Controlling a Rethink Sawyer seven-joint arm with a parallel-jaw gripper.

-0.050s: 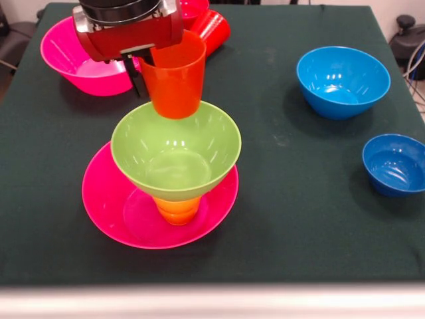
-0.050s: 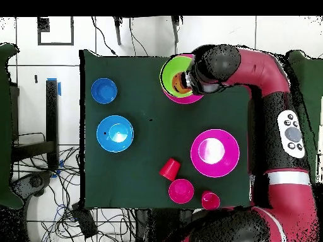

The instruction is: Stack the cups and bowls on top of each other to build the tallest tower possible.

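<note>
Gripper first: we are seeing it clamped on the rim of the orange cup, one dark finger running down the cup's left outer wall while the cup hangs upright over the tower.

Going left to right along the bench in the front view, we are passing a pink bowl at the far left corner, then the tower toward the near left edge: a wide pink bowl, an orange cup standing in it, and the green bowl perched on that. Red cups are lying at the far edge, and the light blue bowl and small dark blue bowl are sitting well apart at the right.

We judge the cup's base is hanging over the green bowl, slightly off its middle. To do this well, we are wanting it centred over the bowl's flat bottom, lowered straight and released gently, since the green bowl is balancing on a narrow cup.
</note>
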